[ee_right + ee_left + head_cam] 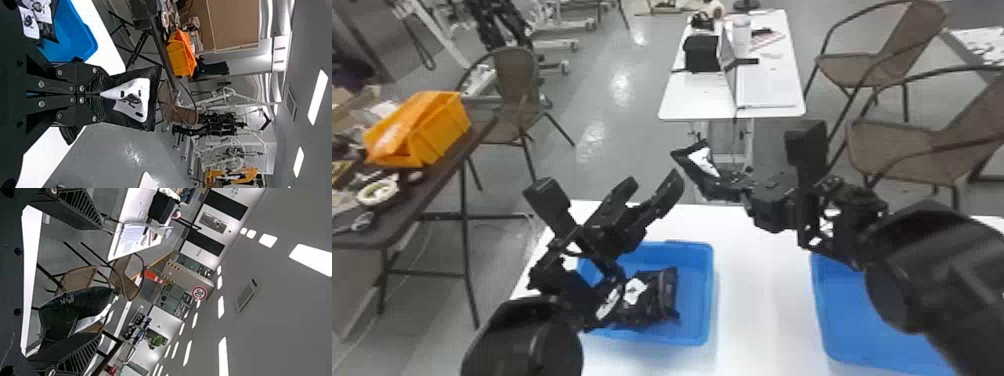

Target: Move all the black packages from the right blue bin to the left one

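Head view: 2 bins stand on the tabletop (pixel 762 280), the left bin (pixel 710 295) and the right bin (pixel 847 315) well apart, with bare surface between. Packages (pixel 652 300) lie in the left bin; exact count unclear. 1 further package (pixel 703 161) sits in the fingers of the right gripper (pixel 732 181), raised, sideways between the 2 bins. Behind the tabletop stands a far table (pixel 682 100), bearing a laptop (pixel 767 92); 2 chairs (pixel 897 145) are to its right. Left of the tabletop, a side table (pixel 437 180) carries a crate (pixel 444 125).
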